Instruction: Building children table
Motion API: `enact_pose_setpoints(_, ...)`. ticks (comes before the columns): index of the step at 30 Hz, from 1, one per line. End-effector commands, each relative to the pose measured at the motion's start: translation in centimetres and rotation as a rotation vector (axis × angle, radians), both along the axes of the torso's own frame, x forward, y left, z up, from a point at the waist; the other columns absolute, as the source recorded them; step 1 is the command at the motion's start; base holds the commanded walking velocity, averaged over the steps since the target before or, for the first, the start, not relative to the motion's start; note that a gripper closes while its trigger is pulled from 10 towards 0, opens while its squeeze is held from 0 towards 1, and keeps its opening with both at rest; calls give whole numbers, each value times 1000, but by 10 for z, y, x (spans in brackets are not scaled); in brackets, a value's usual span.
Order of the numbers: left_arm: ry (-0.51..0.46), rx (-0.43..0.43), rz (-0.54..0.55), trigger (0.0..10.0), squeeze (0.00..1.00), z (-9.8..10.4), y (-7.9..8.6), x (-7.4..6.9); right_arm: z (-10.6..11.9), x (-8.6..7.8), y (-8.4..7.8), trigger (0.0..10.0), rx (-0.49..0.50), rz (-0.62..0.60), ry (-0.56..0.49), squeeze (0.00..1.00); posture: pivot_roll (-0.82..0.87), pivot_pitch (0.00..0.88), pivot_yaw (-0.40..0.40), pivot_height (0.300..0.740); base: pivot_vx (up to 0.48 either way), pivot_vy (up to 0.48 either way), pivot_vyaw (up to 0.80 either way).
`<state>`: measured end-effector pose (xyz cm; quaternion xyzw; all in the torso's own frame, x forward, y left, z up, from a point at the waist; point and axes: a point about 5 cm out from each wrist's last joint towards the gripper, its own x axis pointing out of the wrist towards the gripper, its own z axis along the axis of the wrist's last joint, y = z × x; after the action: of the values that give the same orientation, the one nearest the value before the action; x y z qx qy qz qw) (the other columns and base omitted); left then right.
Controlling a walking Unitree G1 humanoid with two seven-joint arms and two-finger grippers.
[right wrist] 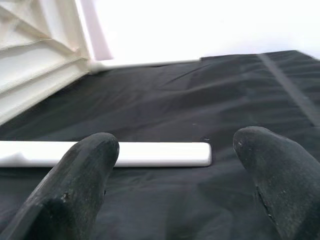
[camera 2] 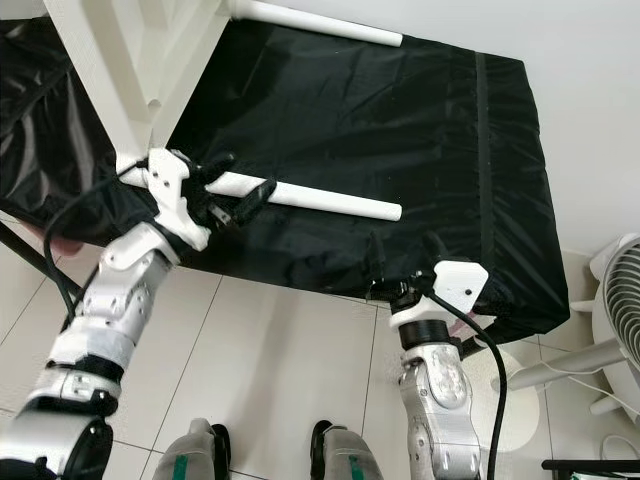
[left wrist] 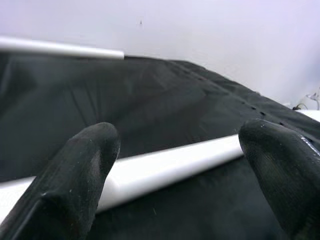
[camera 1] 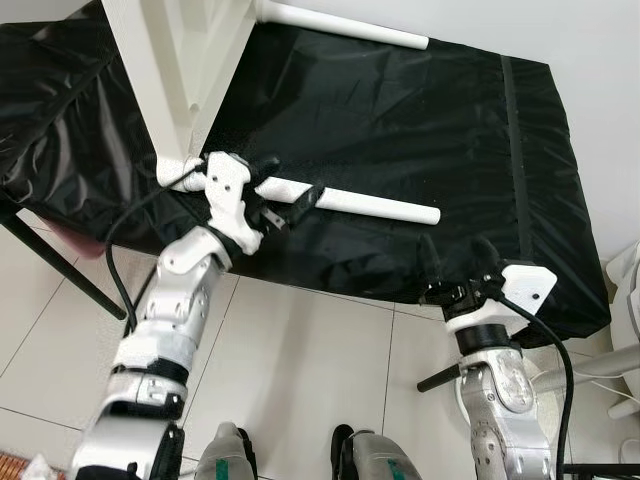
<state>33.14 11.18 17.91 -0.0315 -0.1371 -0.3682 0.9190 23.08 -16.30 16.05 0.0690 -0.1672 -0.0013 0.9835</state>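
White tabletop point(camera 1: 170, 60) tipped on the black-covered bench point(camera 1: 420, 120), one leg point(camera 1: 345, 201) lying along the cover. Left end effector point(camera 1: 288, 190) spread wide above that leg; right end effector point(camera 1: 458, 258) wide at the bench's front edge

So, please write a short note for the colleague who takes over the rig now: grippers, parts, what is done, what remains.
Left gripper: jaws open above the near white round table leg, not yet closed on it.
Right gripper: jaws open, holding nothing, at the front edge of the black cloth-covered table.
White children's tabletop lies tilted at the back left. Both the near leg and a second white leg at the back appear to meet it; the joints cannot be judged.
Left to do: probably grip the near leg and check it; other legs unknown.
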Motion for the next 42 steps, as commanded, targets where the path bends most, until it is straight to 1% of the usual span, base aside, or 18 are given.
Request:
enact_pose_setpoints(1, 5, 1, -2, 10000, 0, 1, 0, -2, -3, -1, -3, 10000, -11, -27, 11, 0, 50, 115, -19, 740, 0, 0, 0)
enact_pose_setpoints(3, 24, -7, 44, 10000, 0, -4, 0, -9, -7, 0, -7, 10000, -25, -85, 20, 0, 55, 100, -20, 740, 0, 0, 0)
enact_pose_setpoints(4, 24, -7, 44, 10000, 0, -4, 0, -9, -7, 0, -7, 10000, -25, -85, 20, 0, 55, 100, -20, 740, 0, 0, 0)
enact_pose_setpoints(7, 69, 4, 130, 10000, 0, -16, -1, -14, -12, 1, -9, 10000, -33, -133, 35, 0, 55, 84, -19, 740, 0, 0, 0)
enact_pose_setpoints(8, 69, 4, 130, 10000, 0, -16, -1, -14, -12, 1, -9, 10000, -33, -133, 35, 0, 55, 84, -19, 740, 0, 0, 0)
enact_pose_setpoints(10, 102, 0, 173, 10000, 0, -22, -1, -14, -16, 3, -11, 10000, -24, -146, 49, 0, 52, 66, -19, 740, 0, 0, 0)
enact_pose_setpoints(13, 126, 6, 184, 10000, 0, -26, -5, -13, -20, 6, -13, 10000, -16, -152, 64, 0, 50, 58, -19, 740, 0, 0, 0)
enact_pose_setpoints(15, 151, 10, 188, 10000, 0, -31, -11, -12, -23, 12, -15, 10000, -10, -144, 74, 0, 46, 33, -10, 740, 0, 0, 0)
enact_pose_setpoints(21, 166, 31, 205, 10000, 0, -34, -18, -11, -27, 19, -17, 10000, -1, -139, 80, 0, 41, 20, -4, 740, 0, 0, 0)
enact_pose_setpoints(24, 161, 38, 210, 10000, 0, -32, -25, -9, -31, 27, -22, 10000, -3, -125, 88, 0, 35, 9, 2, 740, 0, 0, 0)
enact_pose_setpoints(28, 158, 36, 204, 10000, 0, -30, -30, -9, -33, 32, -26, 10000, -3, -113, 98, 0, 34, 10, 1, 740, 0, 0, 0)
enact_pose_setpoints(33, 133, 32, 200, 10000, 0, -23, -38, -11, -35, 41, -31, 10000, 41, -88, 110, 0, 34, 35, -9, 740, 0, 0, 0)
enact_pose_setpoints(34, 120, 28, 193, 10000, 0, -19, -41, -13, -35, 49, -33, 10000, 64, -74, 120, 0, 36, 55, -11, 740, 0, 0, 0)
enact_pose_setpoints(36, 102, 18, 182, 10000, 0, -12, -45, -18, -35, 58, -34, 10000, 88, -56, 132, 0, 40, 70, -14, 740, 0, 0, 0)
enact_pose_setpoints(37, 102, 18, 182, 10000, 0, -12, -45, -18, -35, 58, -34, 10000, 88, -56, 132, 0, 40, 70, -14, 740, 0, 0, 0)
enact_pose_setpoints(38, 78, 25, 172, 10000, 0, -8, -48, -20, -35, 62, -34, 10000, 113, -40, 135, 0, 45, 84, -17, 740, 0, 0, 0)
enact_pose_setpoints(40, 78, 25, 172, 10000, 0, -8, -48, -20, -35, 62, -34, 10000, 113, -40, 135, 0, 45, 84, -17, 740, 0, 0, 0)
enact_pose_setpoints(42, 27, 36, 159, 10000, 0, 5, -55, -25, -37, 74, -30, 10000, 163, 40, 164, 0, 66, 123, -26, 740, 0, 0, 0)
